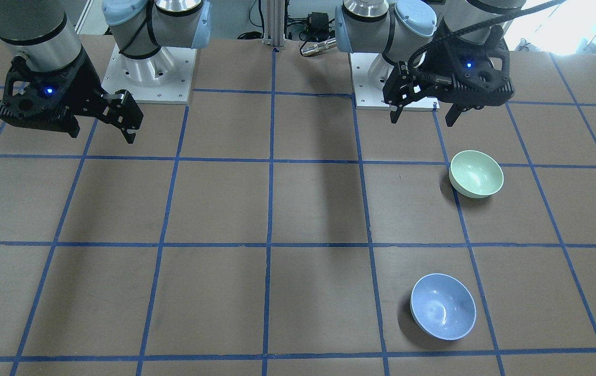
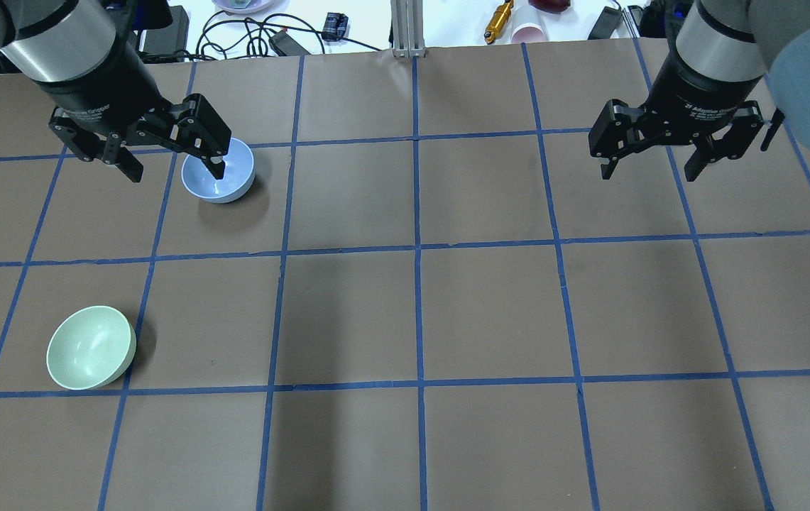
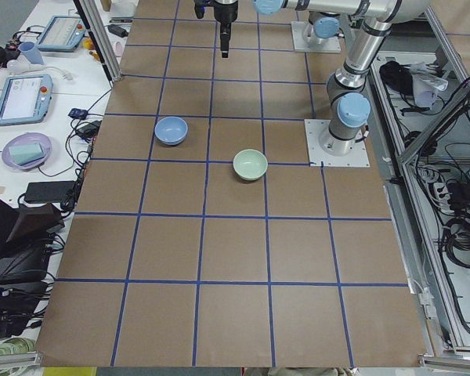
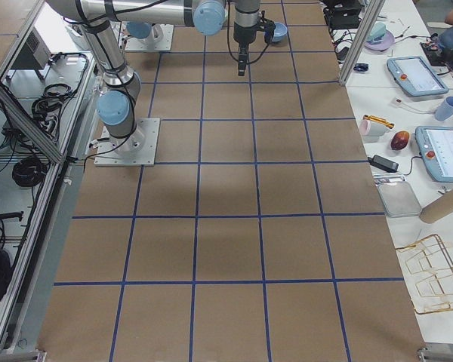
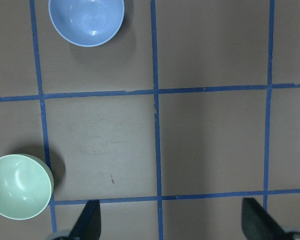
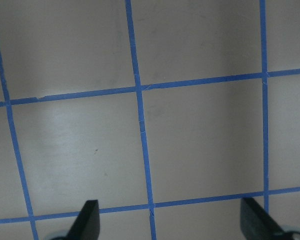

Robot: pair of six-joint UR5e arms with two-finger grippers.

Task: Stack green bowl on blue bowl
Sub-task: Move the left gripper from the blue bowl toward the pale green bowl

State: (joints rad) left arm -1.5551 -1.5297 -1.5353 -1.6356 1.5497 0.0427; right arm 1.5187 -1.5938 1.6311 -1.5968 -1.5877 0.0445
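The pale green bowl (image 1: 476,173) stands upright on the table, on my left side. It also shows in the overhead view (image 2: 91,348) and the left wrist view (image 5: 17,186). The light blue bowl (image 1: 443,306) stands upright about one grid square farther out, apart from it (image 2: 231,181) (image 5: 86,20). My left gripper (image 1: 423,112) (image 2: 177,172) (image 5: 171,222) is open and empty, high above the table to the right of both bowls. My right gripper (image 2: 649,174) (image 1: 128,133) (image 6: 171,222) is open and empty, high over bare table on the other side.
The brown table (image 2: 490,319) carries a grid of blue tape lines. Cables, a cup and small items lie beyond its far edge (image 2: 511,21). Tablets and trays sit on side benches (image 3: 23,117). The two arm bases stand at the robot's edge (image 1: 149,68).
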